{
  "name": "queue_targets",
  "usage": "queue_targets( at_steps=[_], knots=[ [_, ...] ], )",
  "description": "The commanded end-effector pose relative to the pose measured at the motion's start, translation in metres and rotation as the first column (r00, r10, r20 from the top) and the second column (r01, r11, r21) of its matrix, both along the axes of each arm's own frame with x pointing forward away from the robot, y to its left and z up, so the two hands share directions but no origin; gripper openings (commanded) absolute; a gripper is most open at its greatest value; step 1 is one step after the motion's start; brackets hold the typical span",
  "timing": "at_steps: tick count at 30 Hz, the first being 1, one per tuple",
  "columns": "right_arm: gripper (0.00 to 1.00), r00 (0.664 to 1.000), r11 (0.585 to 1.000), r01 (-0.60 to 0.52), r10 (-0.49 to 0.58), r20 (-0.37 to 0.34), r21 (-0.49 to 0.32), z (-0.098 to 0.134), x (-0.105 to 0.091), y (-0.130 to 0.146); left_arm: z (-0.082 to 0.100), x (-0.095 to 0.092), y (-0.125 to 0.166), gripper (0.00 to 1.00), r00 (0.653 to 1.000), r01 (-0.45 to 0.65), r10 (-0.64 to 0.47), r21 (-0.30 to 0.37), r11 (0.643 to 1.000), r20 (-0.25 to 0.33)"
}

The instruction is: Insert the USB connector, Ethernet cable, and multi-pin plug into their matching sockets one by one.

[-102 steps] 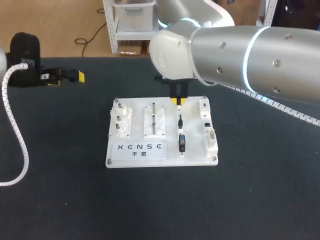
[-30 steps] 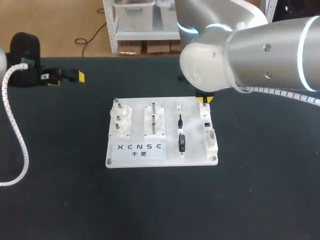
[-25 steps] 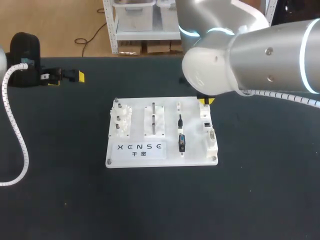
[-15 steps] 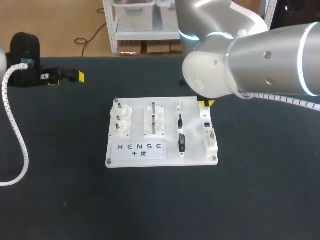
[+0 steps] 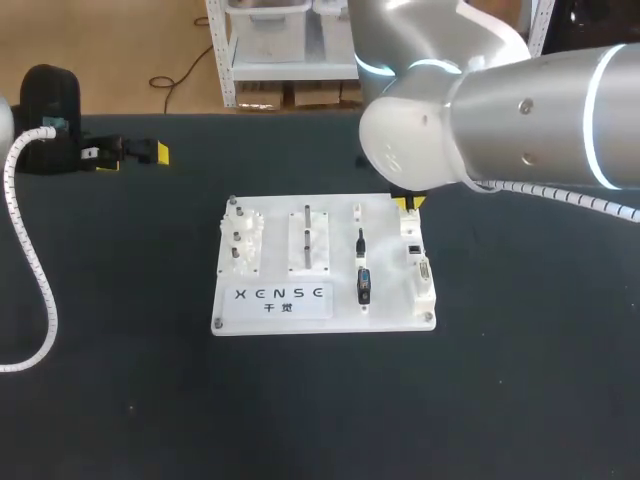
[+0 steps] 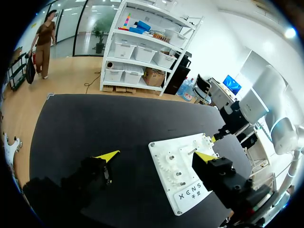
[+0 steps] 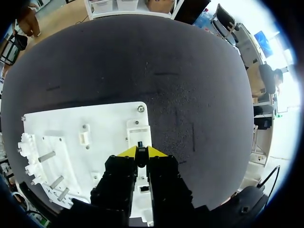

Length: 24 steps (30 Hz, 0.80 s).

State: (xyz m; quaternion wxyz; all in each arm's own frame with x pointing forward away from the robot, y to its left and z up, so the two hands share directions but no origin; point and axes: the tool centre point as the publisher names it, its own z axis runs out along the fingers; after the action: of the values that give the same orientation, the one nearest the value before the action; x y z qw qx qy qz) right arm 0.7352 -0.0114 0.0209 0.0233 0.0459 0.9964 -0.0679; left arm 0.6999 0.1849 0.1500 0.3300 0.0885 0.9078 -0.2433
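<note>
R gripper (image 7: 141, 151) was pinched nearly shut on small dark USB connector (image 7: 140, 144), tip just above white socket block (image 7: 138, 129) at white plastic board's (image 7: 102, 126) far-right corner. L gripper (image 6: 156, 156) wide open, well apart.

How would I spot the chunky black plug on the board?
Find the white board mid-table. Right of its printed label lies the chunky black plug, nearest the front edge. It is stubbier than the thin black plug just behind it.

The USB connector (image 7: 140, 144) sits in the right gripper (image 7: 141, 151) above the board's (image 7: 95, 124) far-right socket (image 7: 138, 130).
</note>
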Motion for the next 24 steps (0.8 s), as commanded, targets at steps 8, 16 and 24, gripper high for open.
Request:
queue_targets(
  at_steps=[8,16,24],
  knots=[
    [0.0,1.0,1.0,-0.002,0.002,-0.006,0.01,-0.0025,0.0027,0.0048,0.0,0.0,0.0,1.0,1.0,0.0,0.0,0.0,1.0,0.0],
    [0.0,1.0,1.0,0.003,-0.003,-0.004,0.004,-0.0021,-0.0003,-0.0003,0.0,0.0,0.0,1.0,1.0,0.0,0.0,0.0,1.0,0.0],
    [0.0,1.0,1.0,0.009,-0.009,0.002,0.004,0.0006,-0.002,-0.0032,0.0,0.0,0.0,1.0,1.0,0.0,0.0,0.0,1.0,0.0]
  ],
)
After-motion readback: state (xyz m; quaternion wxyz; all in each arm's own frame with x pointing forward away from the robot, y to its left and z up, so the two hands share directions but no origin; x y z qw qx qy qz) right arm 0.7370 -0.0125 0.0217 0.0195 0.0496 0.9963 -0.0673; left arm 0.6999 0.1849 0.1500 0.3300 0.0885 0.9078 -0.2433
